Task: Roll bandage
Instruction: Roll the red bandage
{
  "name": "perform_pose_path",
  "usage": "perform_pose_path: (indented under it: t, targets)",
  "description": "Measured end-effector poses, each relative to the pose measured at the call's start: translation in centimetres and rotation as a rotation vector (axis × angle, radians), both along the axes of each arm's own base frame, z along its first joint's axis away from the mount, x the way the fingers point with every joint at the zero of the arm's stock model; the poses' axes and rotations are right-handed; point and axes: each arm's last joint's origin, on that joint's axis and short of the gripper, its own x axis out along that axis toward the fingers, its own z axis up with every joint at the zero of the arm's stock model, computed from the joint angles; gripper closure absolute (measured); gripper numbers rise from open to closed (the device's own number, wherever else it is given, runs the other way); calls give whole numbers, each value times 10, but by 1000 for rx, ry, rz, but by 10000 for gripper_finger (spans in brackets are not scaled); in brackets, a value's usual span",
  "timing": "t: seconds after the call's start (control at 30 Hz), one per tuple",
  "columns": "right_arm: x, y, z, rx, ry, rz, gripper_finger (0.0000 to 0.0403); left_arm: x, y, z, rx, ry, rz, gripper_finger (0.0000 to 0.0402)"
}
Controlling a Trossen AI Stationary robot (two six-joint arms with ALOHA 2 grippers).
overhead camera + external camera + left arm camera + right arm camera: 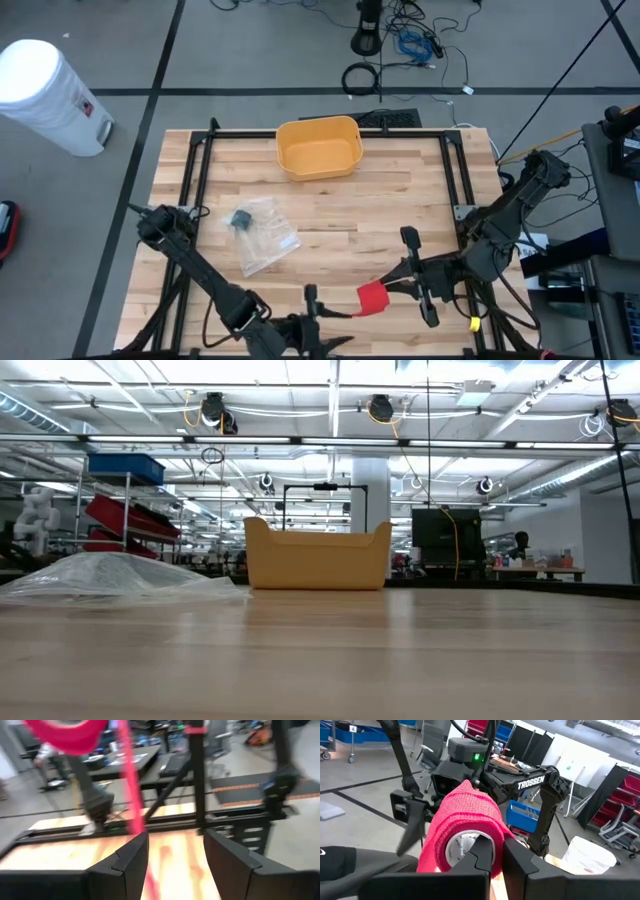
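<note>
The pale wooden plank table (330,215) with its black metal frame (196,170) takes up the lower middle of the high view. At its far edge stands an open, rectangular yellow plastic bin (319,147), which in the low view rises on the wood. Left of centre lies a crumpled clear plastic bag (262,237) with a small dark piece inside.

Both dark arms reach in from the left and right sides. The right gripper (385,290) holds the red roll of woven bandage (373,297) well above the table near the front edge, right of centre. In the right wrist view its two fingers are pressed nearly together on the roll's wall (465,827), one tip inside the white cardboard core (462,845) and the red cloth bulging above them.

A thin red strip of loose bandage (338,311) runs from the roll leftward to the left gripper (312,303), close beside it. In the left wrist view that gripper's fingers (127,862) stand partly apart, and the strip (131,805) passes down between them toward the inner face of one finger; whether they pinch it cannot be told.
</note>
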Motion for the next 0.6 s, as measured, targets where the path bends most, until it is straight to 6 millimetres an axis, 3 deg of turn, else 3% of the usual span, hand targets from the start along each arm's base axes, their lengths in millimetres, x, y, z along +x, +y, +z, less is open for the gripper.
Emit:
perform_pose_path:
  t: [0.6]
  targets:
    - [0,0,0,1,1,1,387,7,9,-8,-12,36,90,205]
